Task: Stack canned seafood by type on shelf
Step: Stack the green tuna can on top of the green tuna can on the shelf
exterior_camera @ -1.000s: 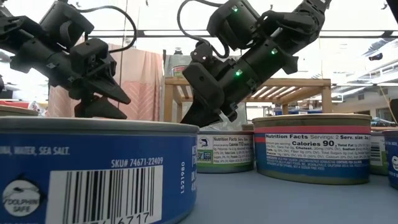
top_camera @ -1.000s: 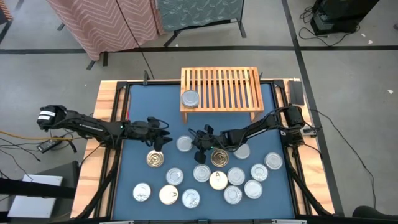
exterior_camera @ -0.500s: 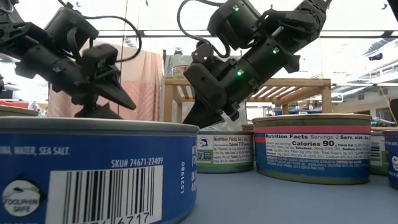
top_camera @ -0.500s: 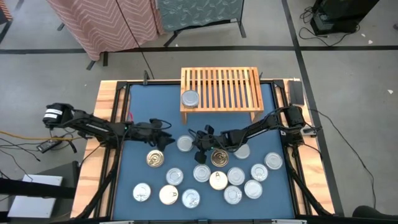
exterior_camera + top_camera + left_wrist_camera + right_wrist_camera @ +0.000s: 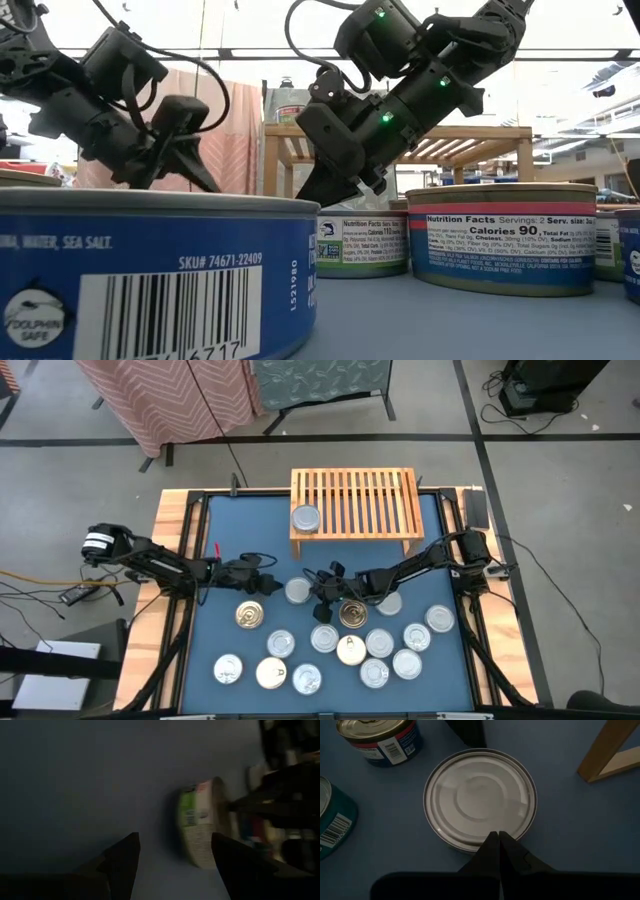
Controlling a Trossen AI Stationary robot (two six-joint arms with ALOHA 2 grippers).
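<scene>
One can [image 5: 305,518] is seated on the shelf [image 5: 355,503]. A silver-topped can [image 5: 297,591] before the shelf is approached by the left gripper [image 5: 270,584], fingers spread, empty; the right gripper [image 5: 322,594], pinched closed, rests against it. A clean grasp is judged to be required next.

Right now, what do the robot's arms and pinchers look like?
Both arms are dark and jointed, with black cables looping off them. The left gripper has two pointed black fingers. The right gripper is chunky and black, and small green lights glow on its arm.
</scene>
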